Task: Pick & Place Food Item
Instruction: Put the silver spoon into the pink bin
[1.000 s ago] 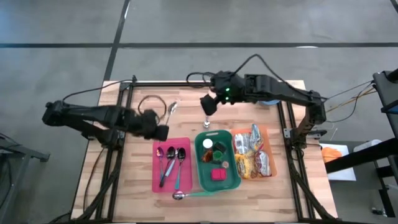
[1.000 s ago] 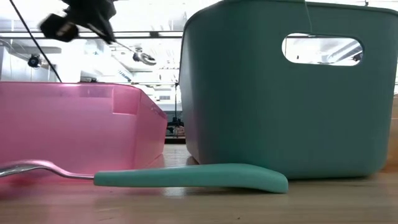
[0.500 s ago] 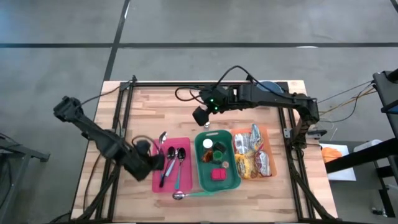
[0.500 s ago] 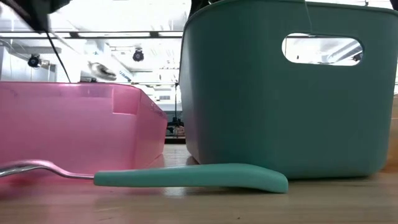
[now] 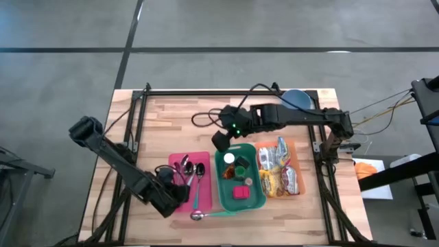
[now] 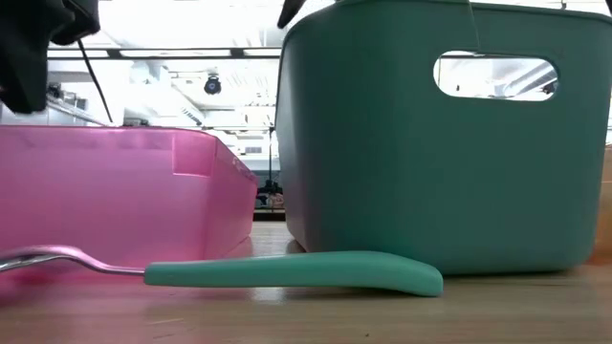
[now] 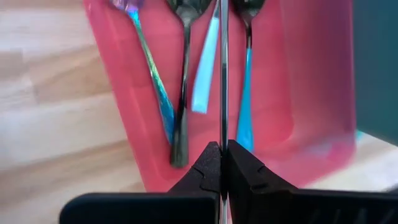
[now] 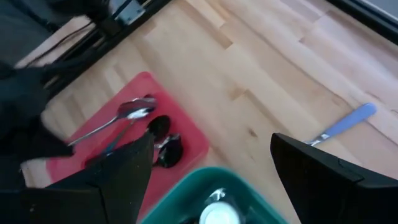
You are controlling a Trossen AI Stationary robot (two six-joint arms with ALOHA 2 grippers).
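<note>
My left gripper (image 7: 222, 163) holds its jaws closed on a spoon (image 7: 224, 74), handle lengthwise over the pink tray (image 7: 124, 124). My right gripper (image 5: 221, 140) hangs open above the green bin (image 5: 223, 189).

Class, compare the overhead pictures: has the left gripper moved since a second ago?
Yes. The left gripper, shut on a silver spoon, has swung from beyond the pink tray to over its near end.

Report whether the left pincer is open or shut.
Shut. In the left wrist view the left pincer clamps a thin metal spoon handle above the pink tray.
</note>
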